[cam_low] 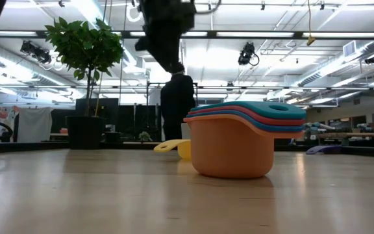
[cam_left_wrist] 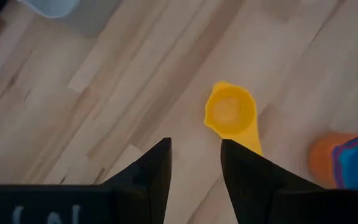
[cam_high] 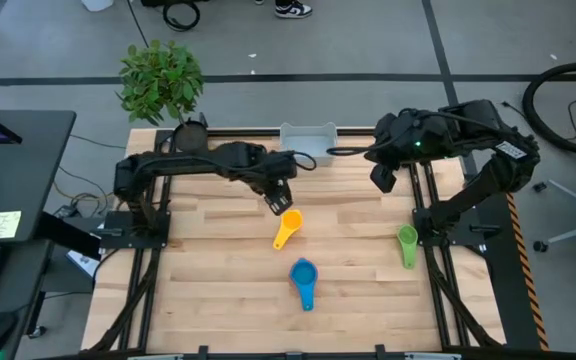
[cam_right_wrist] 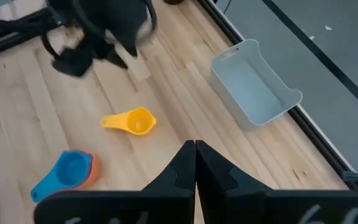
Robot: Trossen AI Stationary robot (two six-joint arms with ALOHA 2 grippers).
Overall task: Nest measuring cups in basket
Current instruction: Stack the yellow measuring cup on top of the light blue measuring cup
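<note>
Seen from above, the wooden table [cam_high: 218,300] carries a pale grey-white basket [cam_high: 308,142] at its far edge, the landmark for the rest. The left gripper [cam_high: 278,198] hangs over the boards just in front of the basket and slightly left of it, its fingers parted with nothing between them. Directly in front of that gripper lies a yellow measuring cup [cam_high: 287,228], and farther from the basket sits a blue measuring cup [cam_high: 303,280]. A green measuring cup [cam_high: 407,245] lies well right of the basket. The right gripper [cam_high: 382,177] hovers just right of the basket. A potted plant [cam_high: 161,80] stands left of the basket.
</note>
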